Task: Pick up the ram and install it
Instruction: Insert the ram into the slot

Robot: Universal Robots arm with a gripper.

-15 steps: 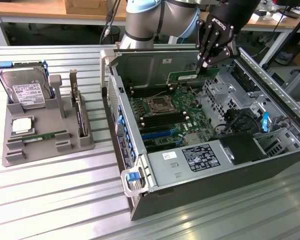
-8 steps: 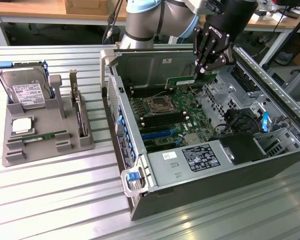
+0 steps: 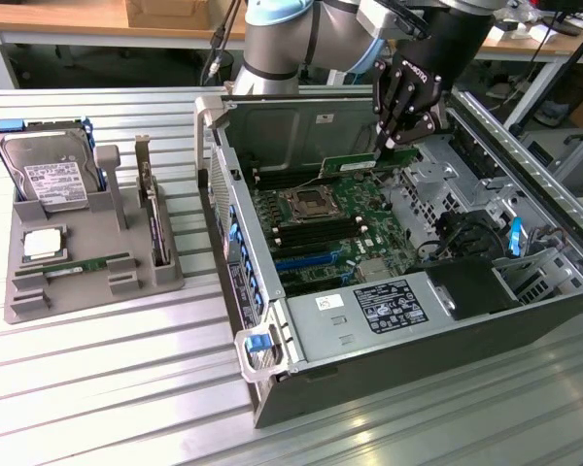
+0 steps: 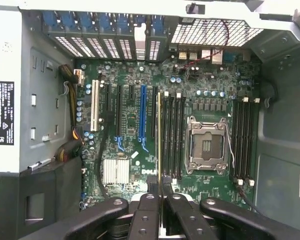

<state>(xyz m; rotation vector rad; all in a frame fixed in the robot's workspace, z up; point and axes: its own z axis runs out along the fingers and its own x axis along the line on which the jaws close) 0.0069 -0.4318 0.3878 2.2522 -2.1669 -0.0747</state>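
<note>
My gripper (image 3: pixel 400 144) hangs inside the open computer case (image 3: pixel 272 340), shut on the ram (image 3: pixel 355 163). The ram is a long green stick, held level well above the motherboard (image 3: pixel 335 228) near the case's middle. In the wrist view the ram (image 4: pixel 159 135) appears edge-on between my black fingers (image 4: pixel 149 202). There it lines up over the black memory slots (image 4: pixel 172 135) beside the empty processor socket (image 4: pixel 206 145). A second, alike ram stick (image 3: pixel 87 264) lies flat in the grey tray (image 3: pixel 24 301) on the exterior view's left.
The grey tray also carries a hard drive (image 3: pixel 53 173), a square silver processor (image 3: pixel 41 243) and an upright expansion card (image 3: pixel 155 223). Inside the case are the power supply (image 3: pixel 369 316), cables (image 3: pixel 457 238) and blue card slots (image 4: pixel 142 117). The case walls stand close around my gripper.
</note>
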